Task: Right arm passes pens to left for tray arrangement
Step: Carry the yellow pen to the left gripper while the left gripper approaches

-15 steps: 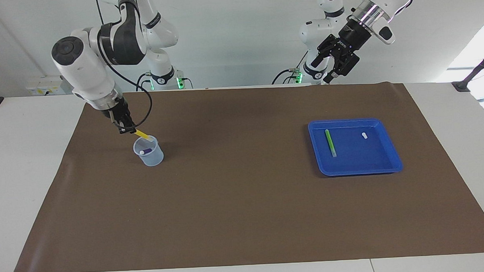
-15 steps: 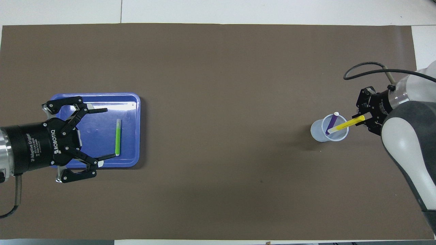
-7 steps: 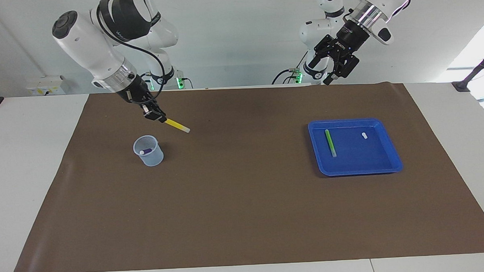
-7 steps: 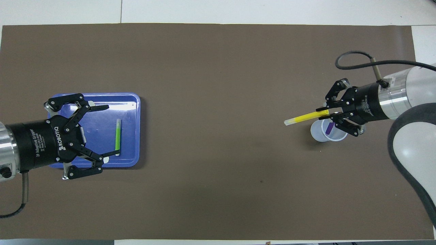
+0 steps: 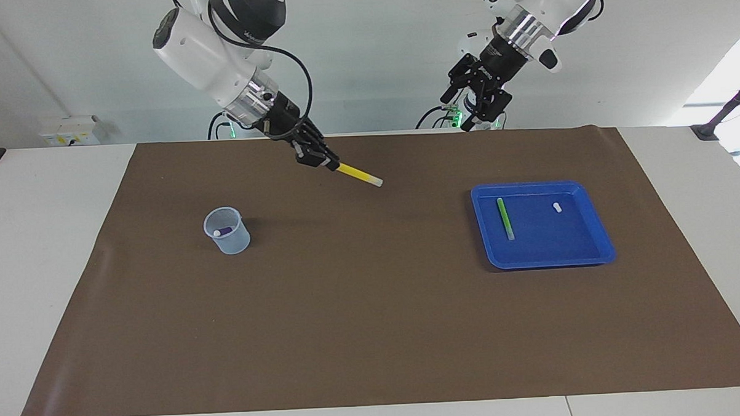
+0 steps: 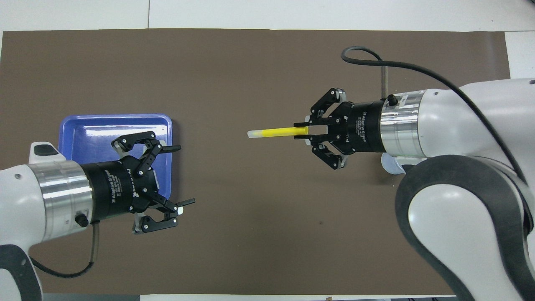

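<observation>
A brown mat point(image 5: 373, 306) covers most of the white table point(image 5: 45, 244). On the mat at about 9 o'clock in the facing view stands a translucent pale-blue cup point(image 5: 228, 232), upright. A tiny white pellet point(image 5: 557, 207) lies near 3 o'clock.

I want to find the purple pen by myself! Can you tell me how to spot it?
Find the brown mat, then the small see-through cup toward the right arm's end. The purple pen stands inside it; the green pen lies in the blue tray, and the right gripper holds the yellow pen.
</observation>
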`<action>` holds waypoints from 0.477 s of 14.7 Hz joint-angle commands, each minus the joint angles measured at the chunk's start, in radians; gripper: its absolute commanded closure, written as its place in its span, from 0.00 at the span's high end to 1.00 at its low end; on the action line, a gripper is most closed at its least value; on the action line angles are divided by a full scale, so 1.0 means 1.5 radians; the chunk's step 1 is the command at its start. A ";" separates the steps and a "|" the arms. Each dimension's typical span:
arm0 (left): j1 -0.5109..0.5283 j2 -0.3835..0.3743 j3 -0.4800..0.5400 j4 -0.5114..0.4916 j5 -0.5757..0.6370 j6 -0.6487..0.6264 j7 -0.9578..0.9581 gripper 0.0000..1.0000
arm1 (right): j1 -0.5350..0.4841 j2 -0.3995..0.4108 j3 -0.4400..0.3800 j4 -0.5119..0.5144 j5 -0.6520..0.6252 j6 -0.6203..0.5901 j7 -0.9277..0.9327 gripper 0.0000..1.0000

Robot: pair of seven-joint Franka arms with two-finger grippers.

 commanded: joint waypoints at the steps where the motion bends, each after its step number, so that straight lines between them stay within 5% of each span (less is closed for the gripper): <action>1: -0.001 -0.013 -0.043 -0.008 0.046 0.021 -0.041 1.00 | -0.008 0.004 0.051 0.006 0.037 0.038 0.060 0.00; 7: -0.008 0.002 -0.056 -0.008 0.091 0.094 -0.038 1.00 | -0.007 0.004 0.095 0.006 0.067 0.074 0.098 0.00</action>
